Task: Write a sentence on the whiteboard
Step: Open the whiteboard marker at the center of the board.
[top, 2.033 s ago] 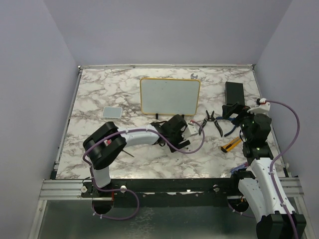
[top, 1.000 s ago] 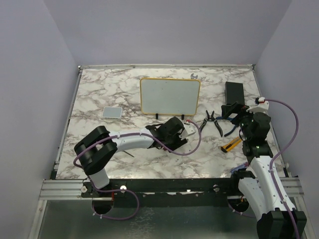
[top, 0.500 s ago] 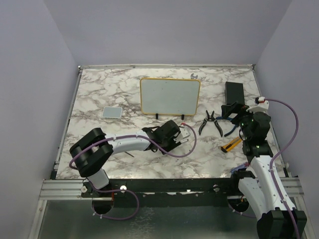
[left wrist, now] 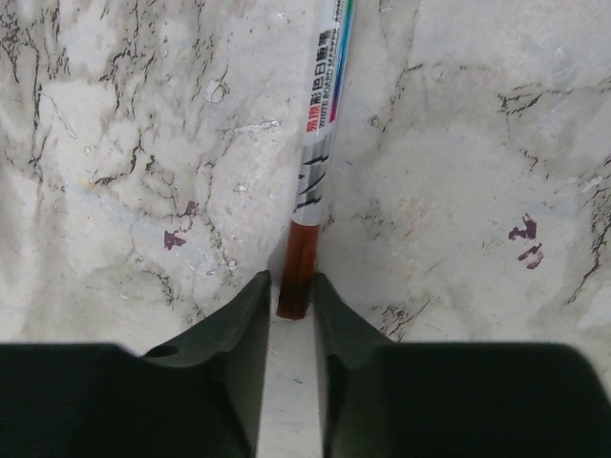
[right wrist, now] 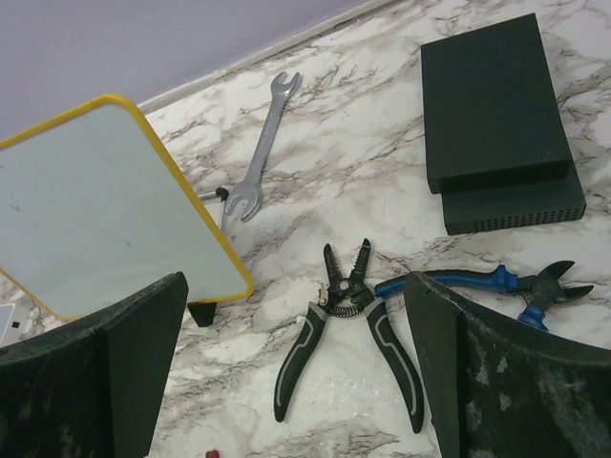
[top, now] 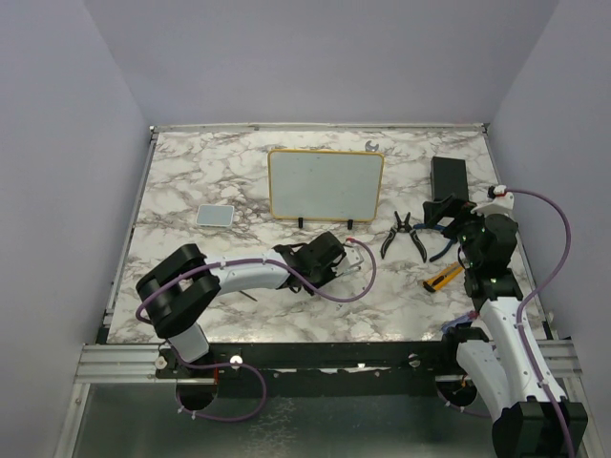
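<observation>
The whiteboard (top: 326,184) (right wrist: 105,210), pale grey in a yellow frame, stands on black feet at the table's back middle. No sentence is in view on its face. A whiteboard marker (left wrist: 320,124) with a red-brown end lies flat on the marble. My left gripper (left wrist: 291,280) (top: 346,258) sits low in front of the board. Its jaws are narrowed around the marker's red end, the right finger touching and a sliver of gap on the left. My right gripper (right wrist: 294,281) (top: 443,214) hovers wide open over the pliers, holding nothing.
A grey square pad (top: 216,216) lies left of the board. A wrench (right wrist: 260,157), a black box (right wrist: 496,114), black wire strippers (right wrist: 353,324) and blue cutters (right wrist: 496,281) lie to the right. A yellow knife (top: 441,277) and a small red cap (top: 349,226) also lie on the table.
My left gripper has pulled back slightly toward the near left and its jaws have narrowed around the marker's end. The right arm has not moved.
</observation>
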Controlling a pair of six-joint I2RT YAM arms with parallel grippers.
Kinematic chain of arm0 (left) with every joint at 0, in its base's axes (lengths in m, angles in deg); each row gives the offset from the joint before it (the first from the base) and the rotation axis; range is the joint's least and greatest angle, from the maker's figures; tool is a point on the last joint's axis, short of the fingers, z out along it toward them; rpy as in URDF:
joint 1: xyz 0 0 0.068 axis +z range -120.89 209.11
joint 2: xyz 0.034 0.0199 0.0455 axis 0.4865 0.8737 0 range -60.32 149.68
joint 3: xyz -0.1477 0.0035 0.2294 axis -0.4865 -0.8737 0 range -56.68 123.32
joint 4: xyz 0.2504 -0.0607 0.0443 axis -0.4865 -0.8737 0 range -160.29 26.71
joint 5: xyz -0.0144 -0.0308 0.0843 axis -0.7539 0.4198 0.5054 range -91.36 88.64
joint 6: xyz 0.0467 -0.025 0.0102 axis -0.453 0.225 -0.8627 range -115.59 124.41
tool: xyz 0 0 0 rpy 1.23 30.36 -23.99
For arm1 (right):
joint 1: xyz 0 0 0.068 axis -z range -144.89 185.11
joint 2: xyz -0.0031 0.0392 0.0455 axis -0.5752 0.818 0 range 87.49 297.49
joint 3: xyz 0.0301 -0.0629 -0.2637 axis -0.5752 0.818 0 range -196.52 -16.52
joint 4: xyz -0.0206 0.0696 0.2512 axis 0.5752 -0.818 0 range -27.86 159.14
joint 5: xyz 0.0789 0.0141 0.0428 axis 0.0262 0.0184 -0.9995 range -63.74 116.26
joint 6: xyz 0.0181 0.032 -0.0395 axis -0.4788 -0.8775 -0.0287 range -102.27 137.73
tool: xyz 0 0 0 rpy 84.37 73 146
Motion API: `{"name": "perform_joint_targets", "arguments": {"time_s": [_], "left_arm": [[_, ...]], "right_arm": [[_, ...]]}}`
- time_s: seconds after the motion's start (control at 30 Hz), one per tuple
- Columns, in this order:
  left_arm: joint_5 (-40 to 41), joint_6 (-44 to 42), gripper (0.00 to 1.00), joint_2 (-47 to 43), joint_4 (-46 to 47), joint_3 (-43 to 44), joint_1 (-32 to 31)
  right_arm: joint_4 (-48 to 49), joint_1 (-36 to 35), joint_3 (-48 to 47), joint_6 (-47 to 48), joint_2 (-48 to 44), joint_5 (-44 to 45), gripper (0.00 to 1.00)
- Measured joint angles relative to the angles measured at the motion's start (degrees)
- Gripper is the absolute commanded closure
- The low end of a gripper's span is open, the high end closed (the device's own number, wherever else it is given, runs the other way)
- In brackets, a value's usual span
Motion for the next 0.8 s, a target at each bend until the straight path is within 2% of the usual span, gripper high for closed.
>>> {"name": "perform_joint_targets", "arguments": {"time_s": [0.2,0.37,0.47,0.6,0.8], "left_arm": [[0.00,-0.24,1.00,0.02,0.07,-0.22,0.00],[0.61,-0.35,1.00,-1.88,-0.22,-1.46,0.00],[1.27,-0.48,1.00,-6.25,-0.50,-2.60,0.00],[1.40,-0.79,1.00,-14.73,-0.39,-3.54,0.00],[-1.33,-1.68,1.00,-22.93,0.17,-4.87,-0.04]], "right_arm": [[-0.07,0.00,-0.13,0.00,0.24,-0.57,0.01],[-0.48,0.00,-0.87,-0.07,0.81,-3.54,0.01],[-1.20,0.00,-1.40,-0.24,2.23,-7.50,0.02],[-2.60,0.00,-3.02,-1.38,7.72,-18.49,0.07],[-2.91,-1.22,-5.51,-3.52,21.35,-42.58,0.10]]}}
